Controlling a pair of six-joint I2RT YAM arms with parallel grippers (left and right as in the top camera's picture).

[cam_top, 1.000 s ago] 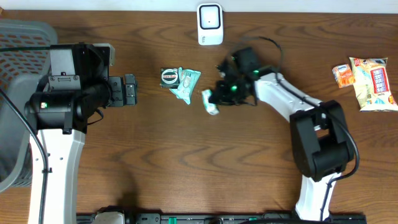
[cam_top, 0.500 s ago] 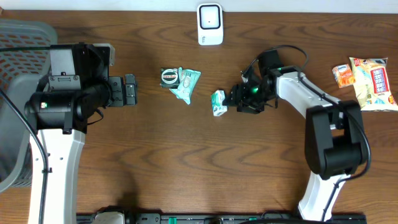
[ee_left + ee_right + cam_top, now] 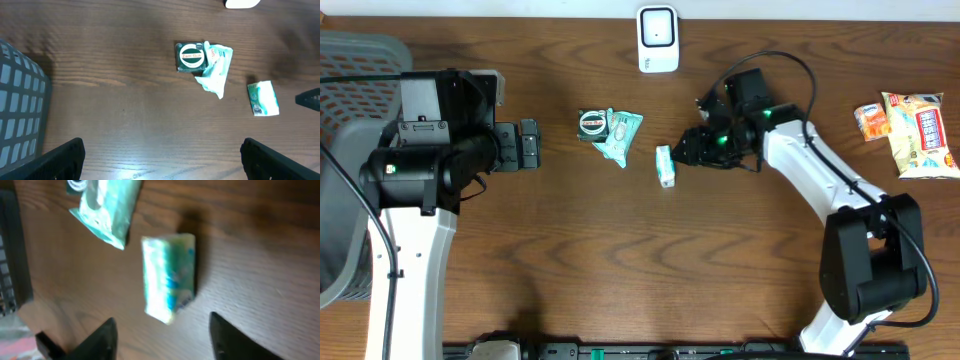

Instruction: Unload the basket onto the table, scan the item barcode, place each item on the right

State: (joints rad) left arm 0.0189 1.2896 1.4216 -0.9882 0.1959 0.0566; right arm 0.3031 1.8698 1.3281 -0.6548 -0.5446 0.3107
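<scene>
Box (image 3: 665, 165): lies loose on bench (image 3: 620, 260). Right claw (image 3: 162, 325): spread, just short of it. Advised: pinch narrow sides, leaving broad faces clear for scanner (image 3: 658, 40).

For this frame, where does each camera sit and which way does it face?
Overhead: above the table, facing down; left arm, right arm and scanner visible.
Left wrist: on the left arm, looking down toward mid-table; open left gripper frames bare table, the green packet off to the right.
Right wrist: close above that packet, facing down; open right gripper at bottom.
All three share the packet.
</scene>
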